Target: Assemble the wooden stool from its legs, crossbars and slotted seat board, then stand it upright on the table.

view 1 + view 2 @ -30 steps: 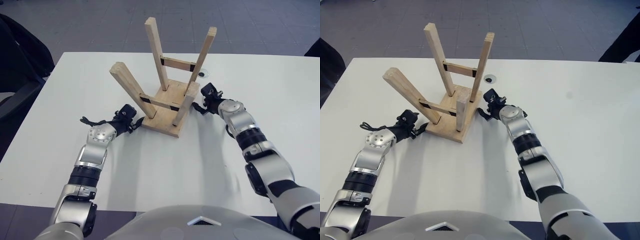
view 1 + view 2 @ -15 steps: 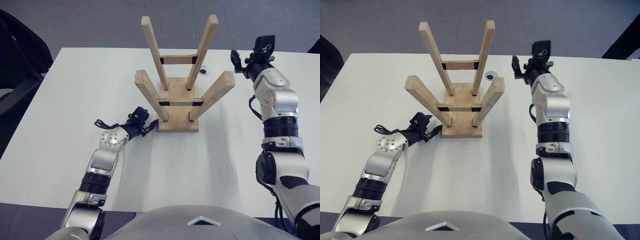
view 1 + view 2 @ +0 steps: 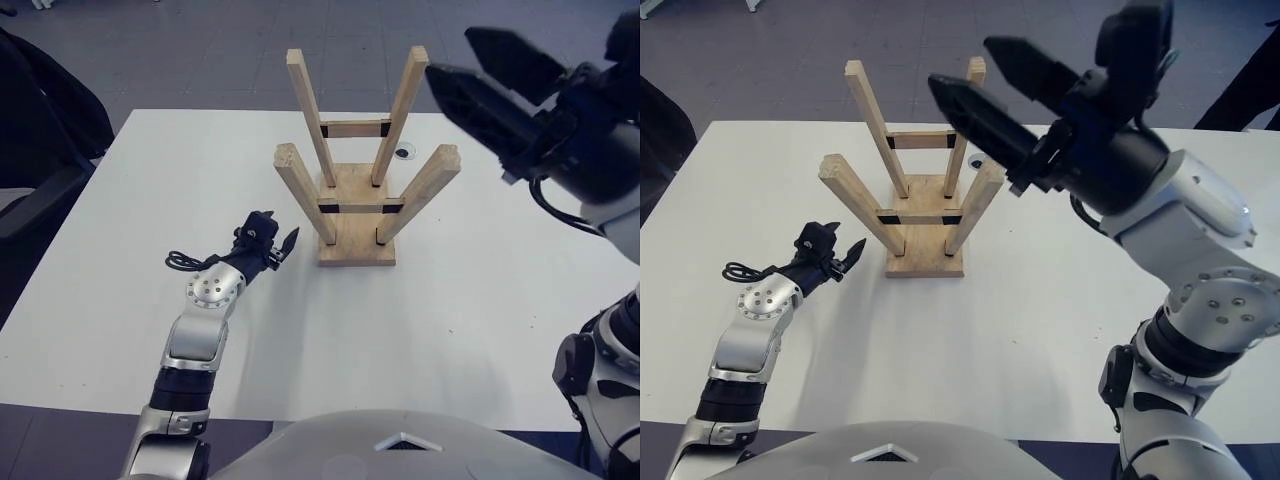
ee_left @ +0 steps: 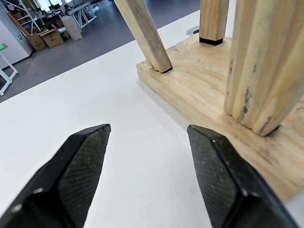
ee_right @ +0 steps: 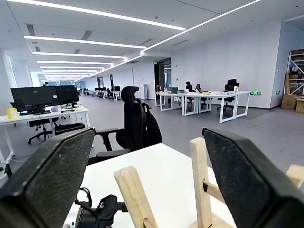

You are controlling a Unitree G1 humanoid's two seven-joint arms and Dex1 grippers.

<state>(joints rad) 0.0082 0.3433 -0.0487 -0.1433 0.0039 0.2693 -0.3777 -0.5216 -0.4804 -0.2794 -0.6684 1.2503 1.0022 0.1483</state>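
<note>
Overhead, a white worktop (image 3: 140,200) is seen with a wooden stool (image 3: 356,205) resting upside down near its middle. The seat board (image 3: 357,252) is laid flat on the worktop, and four legs are pointed upward and splayed outward. The far pair of legs is joined by a crossbar (image 3: 355,128), and the near pair by a second crossbar (image 3: 357,207). The left tool (image 4: 148,128) is held low over the worktop, just beside the seat board's left edge without touching it; its fingers are spread apart and nothing is gripped. The right tool (image 3: 450,50) is raised high above the worktop, up beside the stool's right legs, with its fingers also spread apart and nothing held. A small round grommet (image 3: 403,152) is set into the worktop just behind the stool.
</note>
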